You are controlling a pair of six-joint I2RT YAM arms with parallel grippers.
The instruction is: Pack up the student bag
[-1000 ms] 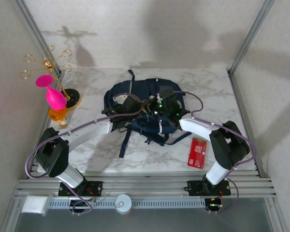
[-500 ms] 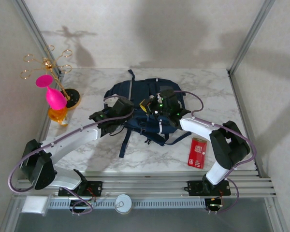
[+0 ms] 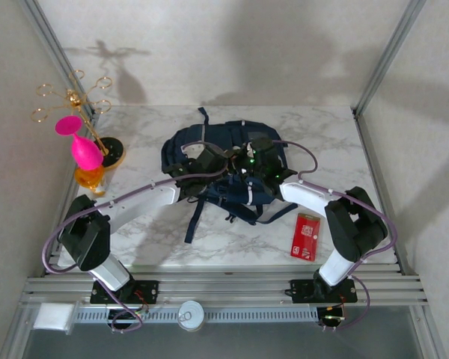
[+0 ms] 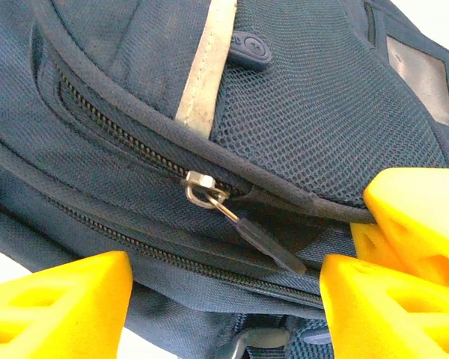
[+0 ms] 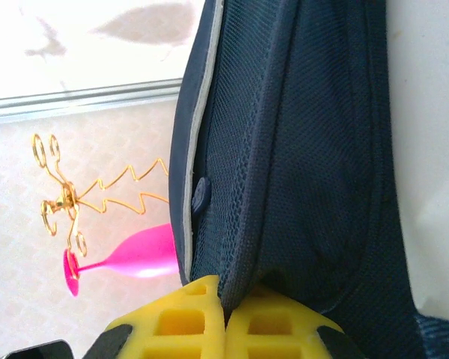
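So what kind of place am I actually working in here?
Probably a lab test cell, not a classroom: a marble-patterned table enclosed by an aluminium frame and plain white walls, with staged props, the student bag and a gold wire stand.

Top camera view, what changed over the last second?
The left gripper pulled back slightly over the navy-blue fabric backpack, then returned, jaws open either side of the metal zipper pull. The right gripper stayed shut on the backpack's fabric; the backpack and red card unmoved.
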